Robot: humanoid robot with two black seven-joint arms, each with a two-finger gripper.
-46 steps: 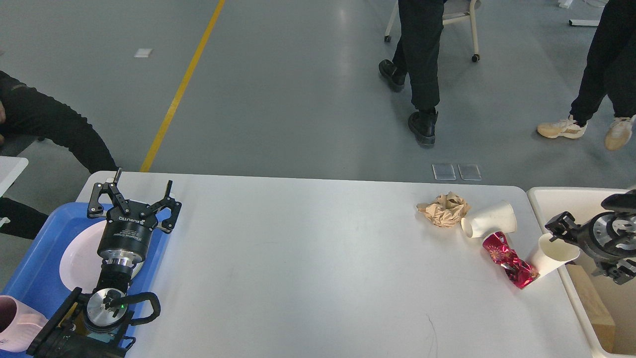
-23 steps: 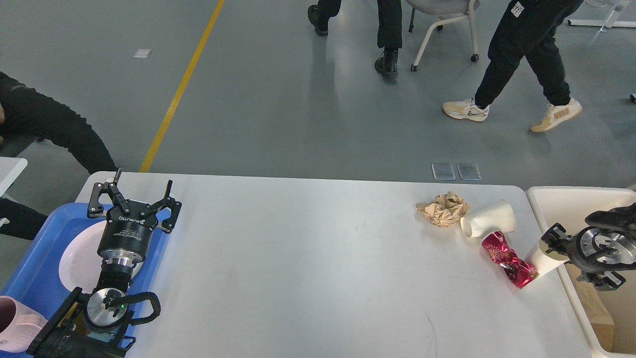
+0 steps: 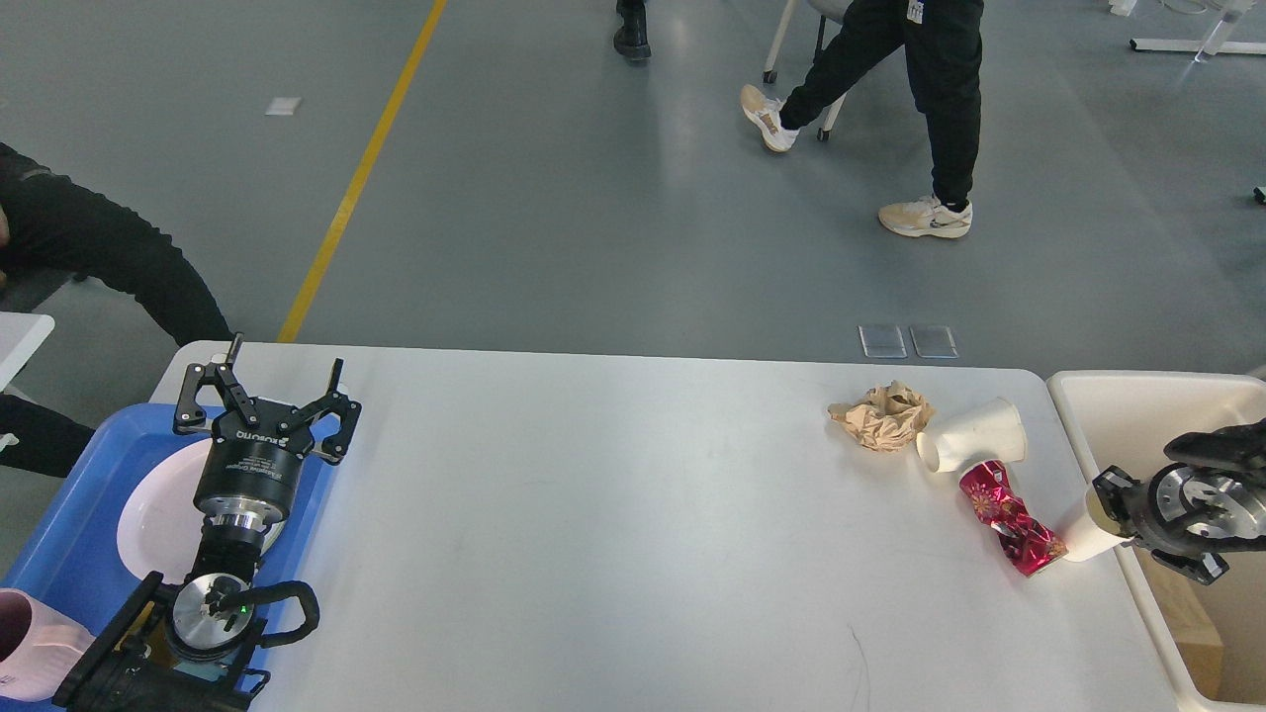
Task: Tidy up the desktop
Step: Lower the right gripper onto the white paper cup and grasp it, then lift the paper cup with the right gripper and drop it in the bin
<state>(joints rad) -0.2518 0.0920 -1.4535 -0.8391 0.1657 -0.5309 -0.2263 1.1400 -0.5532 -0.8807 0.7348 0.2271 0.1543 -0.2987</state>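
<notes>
The desktop (image 3: 613, 514) is a big white table that fills the lower part of the view. Its long side runs left to right, and its short side runs away from the robot. It is hard, flat and smooth, and it looks heavy. It is not a thing to pick up. The small things on it are what should go.

All the rubbish sits near the right edge. A ball of brown paper (image 3: 882, 415) is soft and light, and it would squash in a grip. Just beside it a white paper cup (image 3: 971, 434) lies on its side. Its open mouth points right, away from the paper. It is thin and would crush easily, so a soft hold across its middle looks best. A squashed red can (image 3: 1013, 517) lies below it, slanting down to the right. It looks shiny and may slip.

The right gripper (image 3: 1108, 500) is at the right edge, touching a second paper cup (image 3: 1086, 529) that tips over the edge. It seems to be holding the cup, but the fingers are too dark to be sure. A cream bin (image 3: 1098, 396) stands just past that edge.

The left gripper (image 3: 265, 392) has its fingers spread wide and holds nothing. It hangs over a blue tray (image 3: 69, 514) with a white plate (image 3: 158, 514) at the left edge.
</notes>
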